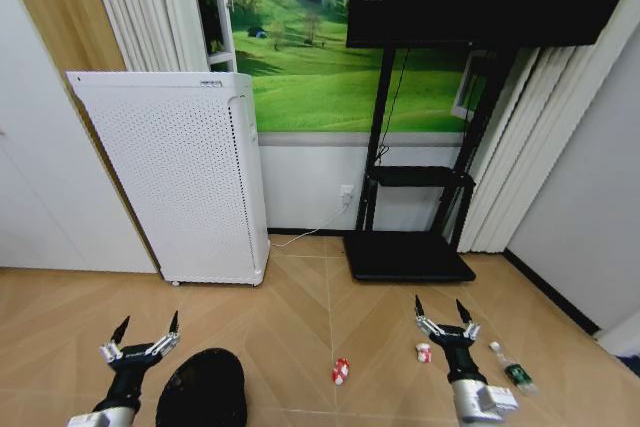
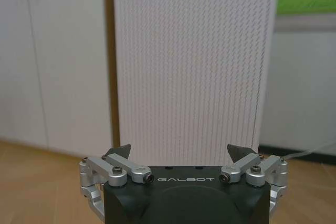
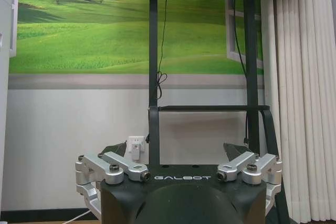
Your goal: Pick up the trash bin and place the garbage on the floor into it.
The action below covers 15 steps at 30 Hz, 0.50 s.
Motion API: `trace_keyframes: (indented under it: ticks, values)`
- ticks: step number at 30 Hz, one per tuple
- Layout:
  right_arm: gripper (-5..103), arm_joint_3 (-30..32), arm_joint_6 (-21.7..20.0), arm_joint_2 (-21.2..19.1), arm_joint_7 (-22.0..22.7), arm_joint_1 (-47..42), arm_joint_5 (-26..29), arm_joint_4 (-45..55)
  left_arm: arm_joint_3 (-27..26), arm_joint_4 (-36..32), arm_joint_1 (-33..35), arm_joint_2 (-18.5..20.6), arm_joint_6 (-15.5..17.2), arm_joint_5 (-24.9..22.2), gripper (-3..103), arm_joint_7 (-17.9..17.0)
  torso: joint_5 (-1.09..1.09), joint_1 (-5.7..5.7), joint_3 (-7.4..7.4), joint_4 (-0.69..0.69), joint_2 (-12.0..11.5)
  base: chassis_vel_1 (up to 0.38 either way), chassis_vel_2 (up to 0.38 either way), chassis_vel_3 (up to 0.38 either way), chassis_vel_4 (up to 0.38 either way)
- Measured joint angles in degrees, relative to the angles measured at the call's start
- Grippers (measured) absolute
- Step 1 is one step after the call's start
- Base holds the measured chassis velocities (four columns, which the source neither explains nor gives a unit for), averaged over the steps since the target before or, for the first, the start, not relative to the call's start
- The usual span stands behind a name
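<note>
Black trash bin (image 1: pixel 202 389) beside left gripper (image 1: pixel 146 330), floor-level, head view.

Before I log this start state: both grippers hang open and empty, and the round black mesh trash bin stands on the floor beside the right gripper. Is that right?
One detail is off. The head view shows the round black mesh trash bin beside the left gripper, not the right gripper. Both grippers do hang open and empty.

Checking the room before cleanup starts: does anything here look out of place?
Yes. Litter lies loose on the wood floor: two crumpled red-and-white pieces and a small bottle, all outside the trash bin.
</note>
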Motion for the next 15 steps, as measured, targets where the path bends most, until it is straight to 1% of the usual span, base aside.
trace_keyframes:
  ticks: [1, 2, 3, 4, 5, 6, 7, 8, 9, 10, 11, 13, 15]
  values:
    - [100, 0.1, -0.2, 0.0, 0.0, 0.1, 0.0, -0.1, -0.5, -1.0, 2.3, 0.8, 5.0, -5.6, 100, -3.0, 0.0, 0.0, 0.03, 0.02, 0.0, 0.0, 0.0, 0.0, 0.0]
    - [100, 0.1, -0.3, -0.1, 0.0, 0.2, 0.1, -0.3, -1.0, -1.3, 3.7, 1.5, 7.8, -9.8, 100, -5.1, 0.01, 0.01, 0.04, 0.01, 0.1, 0.0, 0.0, 0.0, 0.0]
    - [100, 0.1, -0.3, -0.1, 0.0, 0.2, 0.1, -0.3, -1.0, -1.3, 3.7, 1.5, 7.8, -9.8, 100, -5.1, 0.01, 0.01, 0.04, 0.01, 0.1, 0.0, 0.0, 0.0, 0.0]
    - [100, 0.1, -0.3, -0.1, 0.0, 0.3, 0.1, -0.4, -1.5, -1.1, 4.8, 2.1, 10.5, -13.7, 100, -7.4, 0.01, 0.02, 0.07, 0.02, 0.1, 0.0, 0.0, 0.0, 0.0]
    - [100, 0.2, -0.3, 0.0, 0.1, 0.4, 0.1, -0.7, -1.9, -0.2, 5.3, 2.7, 12.6, -16.7, 100, -9.3, 0.01, 0.04, 0.09, 0.01, 0.1, 0.0, 0.0, 0.0, 0.0]
    - [100, 0.2, -0.3, 0.0, 0.1, 0.4, 0.1, -0.7, -1.9, -0.2, 5.3, 2.7, 12.6, -16.7, 100, -9.3, 0.01, 0.04, 0.09, 0.01, 0.1, 0.0, 0.0, 0.0, 0.0]
    - [100, 0.1, -0.3, 0.1, 0.1, 0.4, 0.1, -0.9, -2.1, 1.5, 5.4, 3.2, 15.0, -19.9, 100, -11.6, -0.02, 0.05, 0.12, 0.02, 0.2, 0.0, 0.0, 0.0, 0.0]
    - [100, 0.1, -0.3, 0.1, 0.1, 0.4, 0.1, -0.9, -2.1, 2.3, 5.4, 3.5, 16.6, -21.9, 100, -12.7, -0.02, 0.07, 0.13, 0.01, 0.2, 0.0, 0.0, 0.0, 0.0]
    - [100, 0.1, -0.3, 0.1, 0.1, 0.4, 0.1, -0.9, -2.1, 2.3, 5.4, 3.5, 16.6, -21.9, 100, -12.7, -0.02, 0.07, 0.13, 0.01, 0.2, 0.0, 0.0, 0.0, 0.0]
    - [100, 0.0, -0.3, 0.1, 0.1, 0.3, 0.1, -0.9, -1.9, 3.2, 5.2, 3.7, 18.9, -24.4, 100, -14.0, -0.01, 0.07, 0.15, 0.02, 0.2, 0.0, 0.0, 0.0, 0.0]
    - [100, 0.0, -0.2, 0.1, 0.1, 0.3, 0.1, -0.9, -1.5, 4.2, 4.7, 3.9, 20.2, -25.6, 100, -14.5, 0.0, 0.09, 0.17, 0.01, 0.2, 0.0, 0.0, 0.0, 0.0]
    - [100, 0.0, -0.2, 0.0, 0.1, 0.2, 0.1, -0.9, -1.3, 5.1, 4.1, 3.9, 20.7, -25.7, 100, -14.7, 0.0, 0.09, 0.18, 0.02, 0.3, 0.0, 0.0, 0.0, 0.0]
    - [100, 0.0, -0.2, -0.1, 0.1, 0.1, 0.1, -0.8, -0.4, 7.8, 1.3, 3.7, 21.9, -25.3, 100, -14.7, -0.02, 0.11, 0.21, 0.01, 0.3, 0.0, 0.0, 0.0, 0.0]
